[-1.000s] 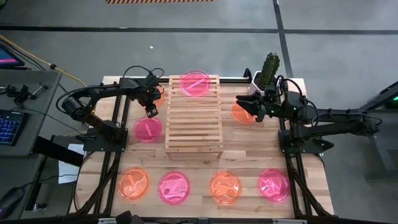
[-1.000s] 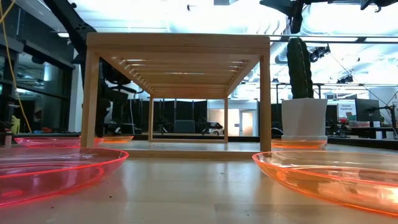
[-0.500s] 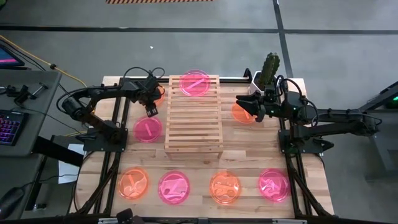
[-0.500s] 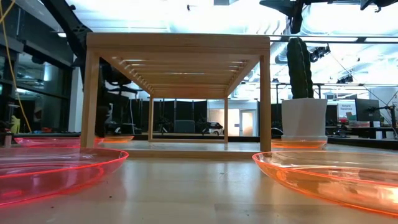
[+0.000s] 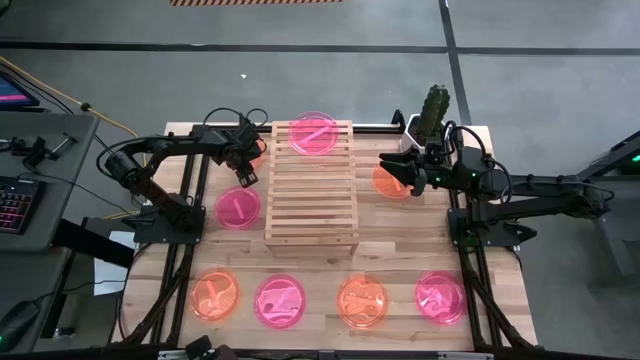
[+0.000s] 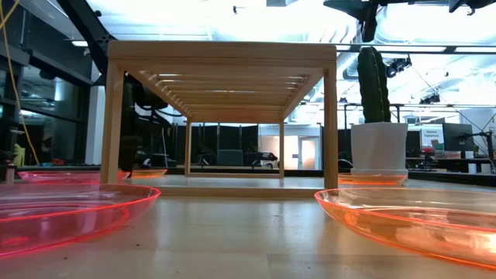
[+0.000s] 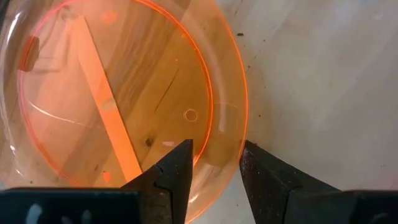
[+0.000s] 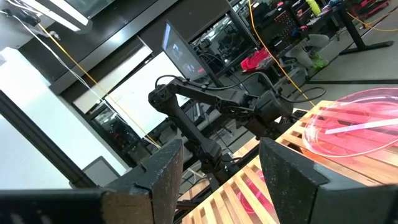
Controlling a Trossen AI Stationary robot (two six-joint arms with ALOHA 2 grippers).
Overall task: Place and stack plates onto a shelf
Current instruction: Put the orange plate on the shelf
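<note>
The wooden slatted shelf (image 5: 310,195) stands mid-table and carries one pink plate (image 5: 315,133) at its far end. My left gripper (image 5: 246,172) is open at the shelf's far-left side, over an orange plate (image 7: 112,87) that lies flat on the table; its fingers stand astride that plate's rim. My right gripper (image 5: 386,166) is open and held level above another orange plate (image 5: 386,184) right of the shelf. A pink plate (image 5: 238,207) lies left of the shelf. Several more plates, pink and orange, lie in a row along the near edge (image 5: 361,301). My left gripper comes from above with one finger (image 7: 177,165) inside the orange plate's rim (image 7: 242,118) and one outside it. The plate lies flat on the table. Whether either finger touches the rim I cannot tell.
A potted cactus (image 5: 430,112) stands at the far right corner, just behind my right arm. The shelf (image 6: 221,54) stands on legs, with open room beneath it. Bare tabletop lies between the shelf and the near row of plates.
My left arm has shifted a little toward the shelf and come down behind the shelf's left leg, over the orange plate. The plates and the right arm have kept still.
</note>
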